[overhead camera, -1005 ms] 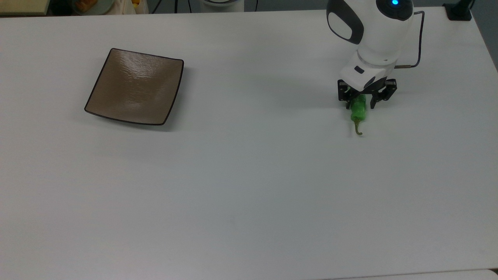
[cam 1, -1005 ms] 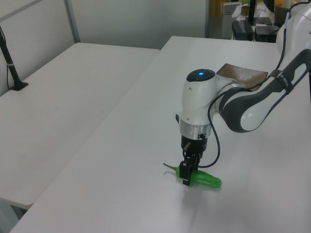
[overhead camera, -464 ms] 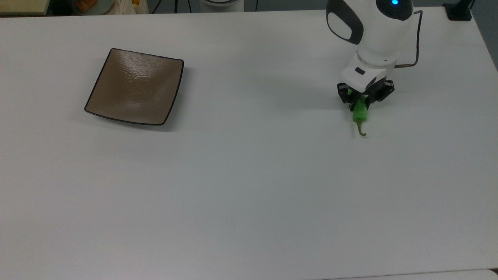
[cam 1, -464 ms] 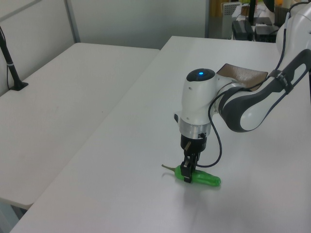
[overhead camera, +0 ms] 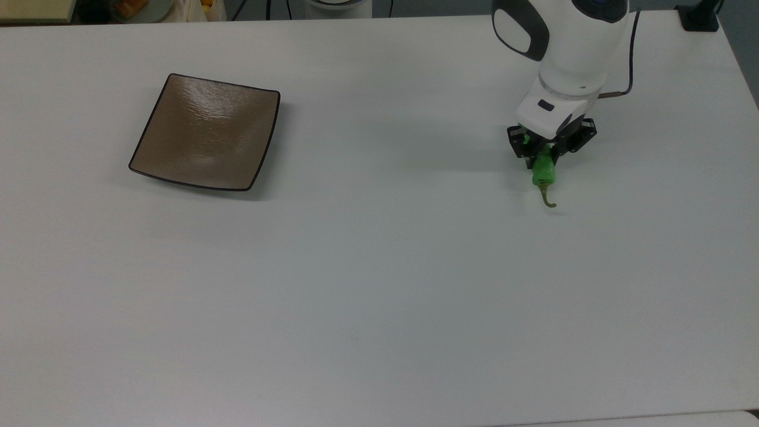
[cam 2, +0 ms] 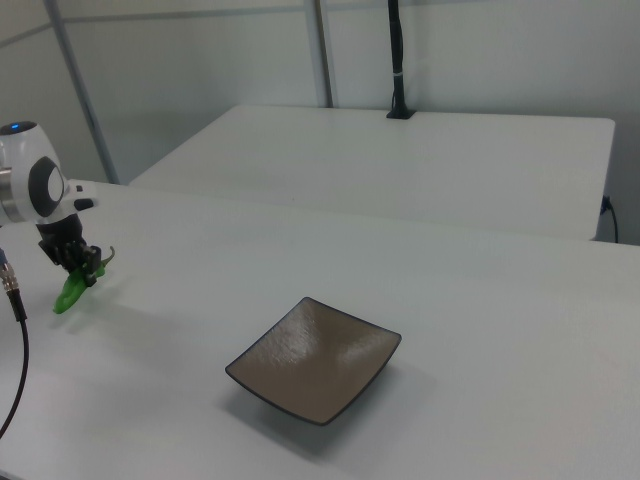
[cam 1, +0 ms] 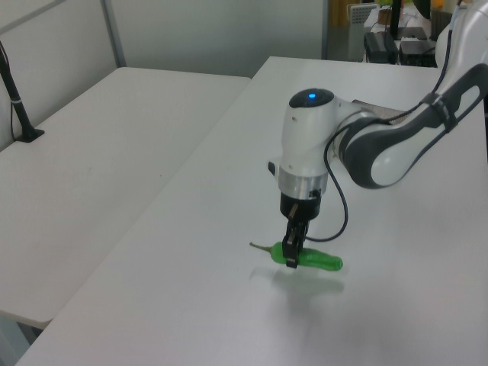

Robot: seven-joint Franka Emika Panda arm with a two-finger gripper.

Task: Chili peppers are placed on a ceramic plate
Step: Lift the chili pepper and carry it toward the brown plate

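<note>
The green chili pepper (overhead camera: 544, 172) hangs level just above the white table at the top view's right, its brown stem curling toward the table's near edge. My gripper (overhead camera: 544, 151) is shut on the pepper's middle, pointing straight down. The left view shows the pepper (cam 1: 320, 261) between my fingers with its shadow on the table below it. The square brown ceramic plate (overhead camera: 207, 133) lies bare at the top view's left, far from the gripper. In the right view the plate (cam 2: 315, 358) sits at centre, and the gripper (cam 2: 82, 265) holds the pepper (cam 2: 70, 293) at the far left.
The white table (overhead camera: 379, 284) stretches bare between pepper and plate. A second white table (cam 1: 91, 168) stands alongside, with a black post (cam 1: 15, 99) on it. A thin cable (overhead camera: 628, 65) loops off the arm's wrist. Clutter sits beyond the table's far edge.
The fingers closed on the pepper. The gripper has since risen a little, lifting the pepper off the table and shifting it slightly toward the top view's left.
</note>
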